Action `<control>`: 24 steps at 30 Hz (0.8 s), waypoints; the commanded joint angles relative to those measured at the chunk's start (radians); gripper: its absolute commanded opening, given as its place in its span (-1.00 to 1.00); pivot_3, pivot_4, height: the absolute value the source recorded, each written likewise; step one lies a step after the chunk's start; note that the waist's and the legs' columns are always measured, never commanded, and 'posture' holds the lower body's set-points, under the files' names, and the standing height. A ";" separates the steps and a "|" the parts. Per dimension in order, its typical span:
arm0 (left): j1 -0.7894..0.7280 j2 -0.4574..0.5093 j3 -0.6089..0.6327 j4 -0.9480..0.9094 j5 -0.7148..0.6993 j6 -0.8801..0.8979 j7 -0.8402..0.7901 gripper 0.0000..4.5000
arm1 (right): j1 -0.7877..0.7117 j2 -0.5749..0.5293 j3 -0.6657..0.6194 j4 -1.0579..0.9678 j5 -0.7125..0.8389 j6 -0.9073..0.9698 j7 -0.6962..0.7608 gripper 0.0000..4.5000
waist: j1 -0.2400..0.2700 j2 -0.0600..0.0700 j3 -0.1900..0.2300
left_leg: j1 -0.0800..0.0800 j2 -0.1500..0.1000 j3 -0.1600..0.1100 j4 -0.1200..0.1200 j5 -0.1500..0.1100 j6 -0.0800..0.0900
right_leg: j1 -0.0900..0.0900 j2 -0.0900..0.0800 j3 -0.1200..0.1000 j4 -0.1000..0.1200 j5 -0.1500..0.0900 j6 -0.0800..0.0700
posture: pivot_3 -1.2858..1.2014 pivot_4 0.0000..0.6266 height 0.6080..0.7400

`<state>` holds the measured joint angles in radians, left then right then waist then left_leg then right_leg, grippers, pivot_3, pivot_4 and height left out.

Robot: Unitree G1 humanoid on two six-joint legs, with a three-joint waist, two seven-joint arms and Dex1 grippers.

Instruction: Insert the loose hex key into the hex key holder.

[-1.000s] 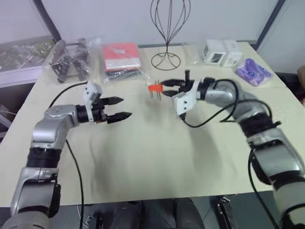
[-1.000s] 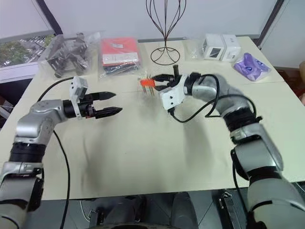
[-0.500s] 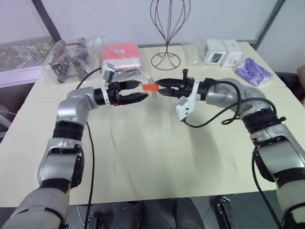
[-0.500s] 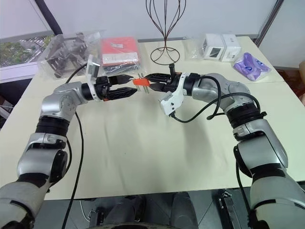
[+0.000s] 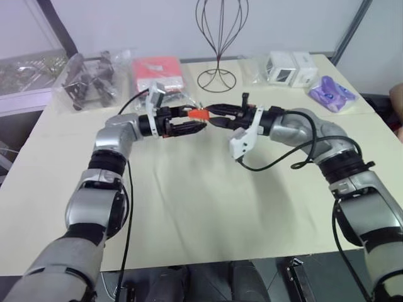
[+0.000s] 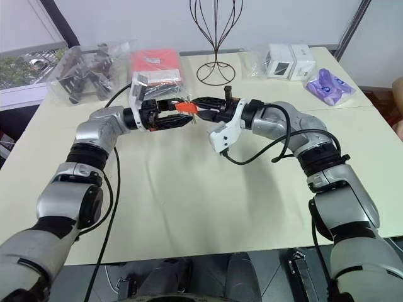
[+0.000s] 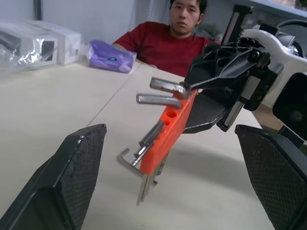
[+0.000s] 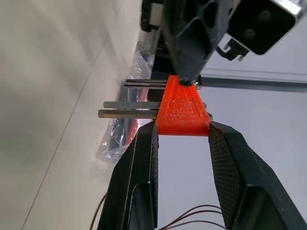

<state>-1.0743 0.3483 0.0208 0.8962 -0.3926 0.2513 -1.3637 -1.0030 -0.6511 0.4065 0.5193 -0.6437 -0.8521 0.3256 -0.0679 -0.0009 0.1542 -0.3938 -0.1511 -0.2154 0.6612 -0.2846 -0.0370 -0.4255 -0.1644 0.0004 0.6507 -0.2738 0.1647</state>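
Table (image 5: 201, 207): the near two thirds of its top is bare; clutter sits only along the far edge. Upper left of the frame: bagged dark parts (image 5: 94, 78) and a red packet (image 5: 157, 74). Upper centre: wire stand (image 5: 217, 38). Upper right: white boxes (image 5: 289, 68) and a purple pouch (image 5: 332, 93), close to the right edge.

Holder (image 5: 199, 114): orange-red block, held off the table at upper centre, between the two grippers. The right gripper (image 5: 213, 117) has its fingers pinched on the block's wide end; its wrist view shows both pads (image 8: 144, 158) pressed on that end.

Left gripper (image 5: 196, 119): jaws wide, one finger either side of the block, no contact visible in the wrist view.

Left wrist view adds: several grey keys (image 7: 158, 93) stand in the block, one small L-shaped key (image 7: 125, 160) hangs at its lower end; cannot tell whether that one is seated or loose. A person in a red shirt (image 7: 163, 48) sits beyond the table.

Pose: both forearms reach in level from either side, the grippers pointing at each other.
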 commanded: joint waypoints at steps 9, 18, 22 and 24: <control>-0.045 -0.030 0.044 0.033 0.008 -0.030 -0.017 -0.98 | 0.011 -0.001 -0.036 -0.065 0.039 0.025 0.016 -0.59 | -0.001 0.000 0.000 | 0.000 0.000 0.000 0.001 0.000 0.000 | 0.000 0.000 0.000 0.000 0.000 0.000 | 0.03 -0.52 1.00; -0.049 -0.031 0.059 0.038 0.003 -0.025 0.000 -0.57 | 0.022 0.001 -0.033 -0.069 0.040 0.035 0.022 -0.59 | -0.001 0.000 0.000 | 0.000 0.000 0.000 0.001 0.000 0.000 | 0.000 0.000 0.000 0.001 0.000 0.000 | 0.03 -0.52 1.00; -0.047 -0.034 0.064 0.035 0.012 -0.031 0.010 0.27 | 0.022 0.005 -0.032 -0.067 0.038 0.038 0.020 -0.59 | -0.001 0.000 0.000 | -0.001 0.000 0.000 0.001 0.000 0.000 | 0.000 0.000 0.000 0.001 0.000 0.000 | 0.03 -0.52 1.00; -0.045 -0.037 0.065 0.031 0.013 -0.032 0.013 0.27 | 0.023 0.005 -0.034 -0.068 0.039 0.039 0.020 -0.59 | -0.001 0.000 0.000 | -0.001 0.000 0.000 0.001 0.000 0.000 | 0.000 0.000 0.000 0.001 0.000 0.000 | 0.03 -0.52 1.00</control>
<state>-1.0969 0.3111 0.0647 0.9437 -0.3777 0.2283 -1.3510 -0.9727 -0.6479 0.4015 0.4909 -0.6225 -0.8132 0.3520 -0.0687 -0.0009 0.1542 -0.3944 -0.1512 -0.2154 0.6626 -0.2846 -0.0370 -0.4256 -0.1644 0.0004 0.6514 -0.2738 0.1648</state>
